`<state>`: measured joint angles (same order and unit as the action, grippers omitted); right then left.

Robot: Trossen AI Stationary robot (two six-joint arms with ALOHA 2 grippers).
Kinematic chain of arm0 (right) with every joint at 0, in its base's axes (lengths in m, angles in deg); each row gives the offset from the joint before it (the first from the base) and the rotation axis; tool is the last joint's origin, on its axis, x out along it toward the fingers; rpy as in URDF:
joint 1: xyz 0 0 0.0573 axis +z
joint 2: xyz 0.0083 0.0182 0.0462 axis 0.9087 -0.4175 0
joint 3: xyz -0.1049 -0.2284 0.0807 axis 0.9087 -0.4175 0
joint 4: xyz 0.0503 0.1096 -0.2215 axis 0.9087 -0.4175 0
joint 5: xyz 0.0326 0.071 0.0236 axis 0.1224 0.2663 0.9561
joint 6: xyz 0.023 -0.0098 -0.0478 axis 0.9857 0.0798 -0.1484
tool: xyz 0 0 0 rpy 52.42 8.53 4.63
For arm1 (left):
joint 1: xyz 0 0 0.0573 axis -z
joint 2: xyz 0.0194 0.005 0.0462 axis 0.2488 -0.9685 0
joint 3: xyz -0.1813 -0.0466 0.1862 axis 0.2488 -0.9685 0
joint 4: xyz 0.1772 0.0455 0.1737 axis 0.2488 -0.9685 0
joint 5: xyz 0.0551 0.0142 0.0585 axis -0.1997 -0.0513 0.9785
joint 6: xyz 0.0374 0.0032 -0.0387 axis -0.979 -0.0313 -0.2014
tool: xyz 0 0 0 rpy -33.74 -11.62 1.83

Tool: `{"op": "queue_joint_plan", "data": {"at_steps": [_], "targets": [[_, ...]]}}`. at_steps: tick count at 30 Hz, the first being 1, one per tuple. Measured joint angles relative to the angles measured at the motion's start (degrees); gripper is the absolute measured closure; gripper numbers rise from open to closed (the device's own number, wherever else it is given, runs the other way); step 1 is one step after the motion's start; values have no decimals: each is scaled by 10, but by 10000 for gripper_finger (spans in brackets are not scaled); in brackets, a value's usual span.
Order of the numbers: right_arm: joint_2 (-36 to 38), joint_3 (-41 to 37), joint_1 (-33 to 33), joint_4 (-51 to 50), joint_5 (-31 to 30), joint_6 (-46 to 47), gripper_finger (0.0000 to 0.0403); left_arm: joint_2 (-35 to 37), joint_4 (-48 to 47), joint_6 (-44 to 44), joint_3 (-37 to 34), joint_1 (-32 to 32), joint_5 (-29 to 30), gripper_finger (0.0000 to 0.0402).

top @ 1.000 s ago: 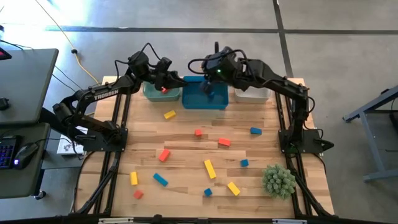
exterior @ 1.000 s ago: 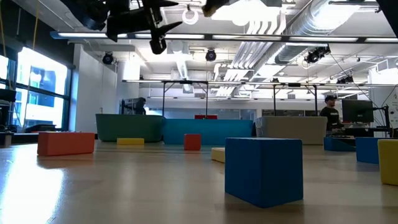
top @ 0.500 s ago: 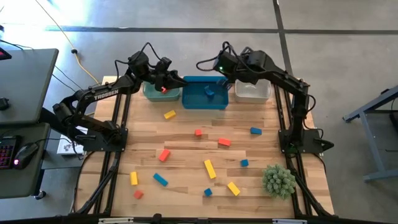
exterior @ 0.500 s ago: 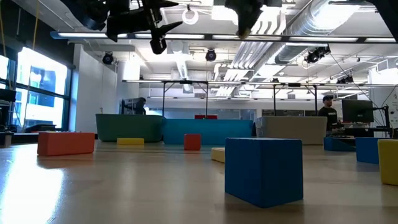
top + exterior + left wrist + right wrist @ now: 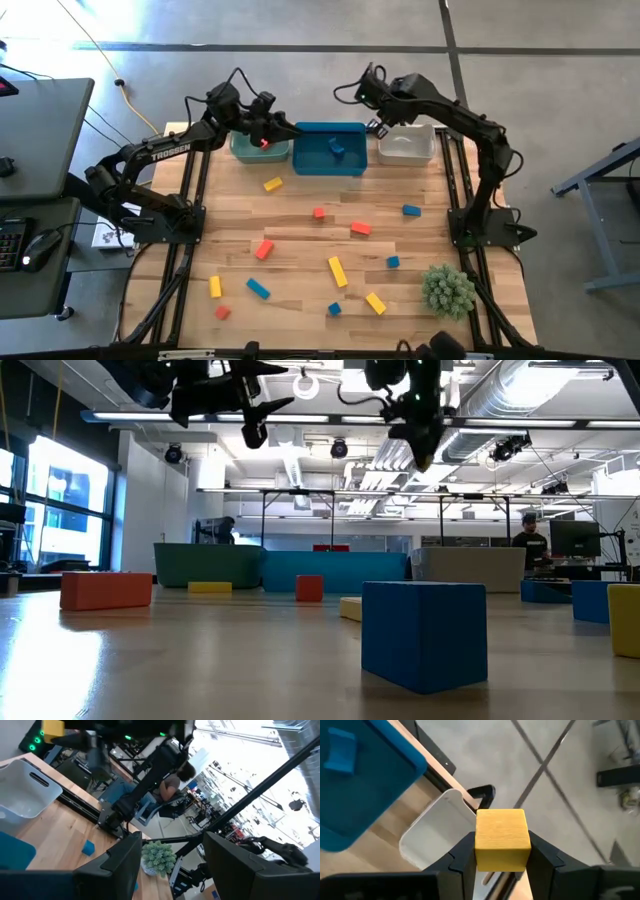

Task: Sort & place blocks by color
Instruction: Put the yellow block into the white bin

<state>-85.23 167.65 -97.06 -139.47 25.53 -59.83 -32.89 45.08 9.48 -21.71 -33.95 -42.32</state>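
On the left of the counter [image 5: 300, 225], the left gripper [image 5: 268, 137] hangs over the green bin [image 5: 245, 150] at the far edge, its fingers [image 5: 117, 860] spread apart with nothing between them. Beside that bin sits the blue bin [image 5: 310, 160], with 1 blue block [image 5: 337, 148] lying inside. To the right, the right gripper [image 5: 501, 865] is raised at the back edge of the white bin [image 5: 405, 150], and its fingers are clenched on a yellow cube [image 5: 501, 839], which shows clearly in the right wrist view with the white bin's rim just beyond it. The other blocks lie scattered over the wooden counter nearer the front: a yellow one [image 5: 272, 184] close to the bins, red ones [image 5: 264, 249] in the middle, a yellow bar [image 5: 338, 271], blue pieces [image 5: 411, 210] toward the right. A spiky green plant ball [image 5: 447, 291] rests at the front right corner.
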Motion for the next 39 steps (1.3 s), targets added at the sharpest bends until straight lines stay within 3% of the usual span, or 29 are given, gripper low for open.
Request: {"op": "queue_joint_plan", "data": {"at_steps": [7, 16, 28, 39], "targets": [[42, -133, -78, 161, 53, -37, 293, 0, -9, 0, 0, 0, 0, 200], [50, -239, -165, 263, 162, -28, 293, 0, -9, -5, 0, 0, 13, 200], [50, -355, -210, 300, 312, 3, 284, 0, -9, -37, 0, 0, 13, 200], [50, -418, -211, 342, 311, 17, 271, 0, -9, -45, 0, 0, 13, 200]]}}
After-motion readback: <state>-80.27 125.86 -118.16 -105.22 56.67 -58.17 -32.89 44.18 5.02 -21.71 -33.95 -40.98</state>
